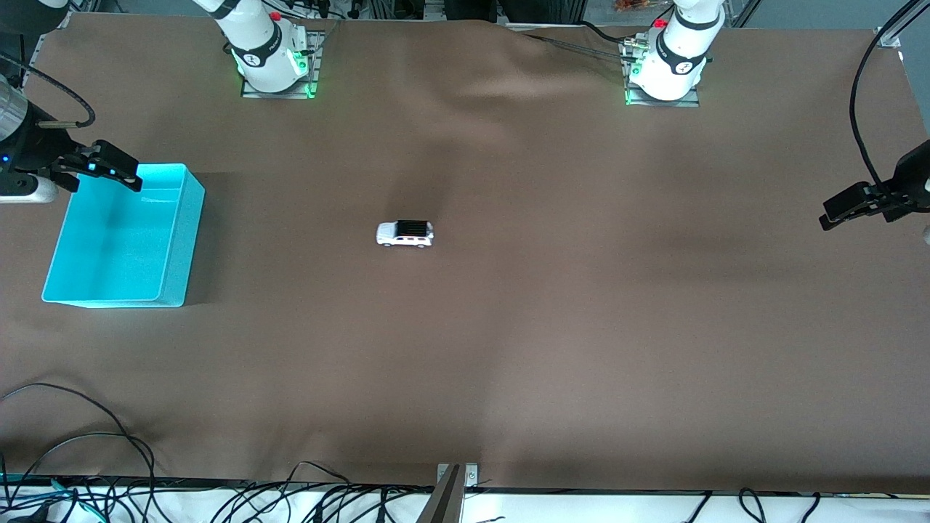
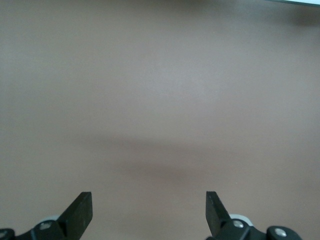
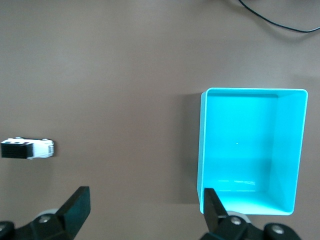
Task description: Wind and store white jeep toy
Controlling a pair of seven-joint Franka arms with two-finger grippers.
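Note:
The white jeep toy (image 1: 405, 234), with a black roof, stands on its wheels on the brown cloth near the middle of the table; it also shows in the right wrist view (image 3: 27, 148). My right gripper (image 1: 116, 168) hangs open over the farther corner of the cyan bin (image 1: 190, 240), with nothing between its fingers (image 3: 146, 200). My left gripper (image 1: 835, 213) hangs open and empty over bare cloth at the left arm's end of the table (image 2: 149, 205). Both grippers are well away from the jeep.
The cyan bin (image 3: 202, 145) is empty and sits at the right arm's end of the table. Black cables (image 1: 87, 450) trail along the table edge nearest the front camera. The cloth is rumpled between the two arm bases (image 1: 479, 80).

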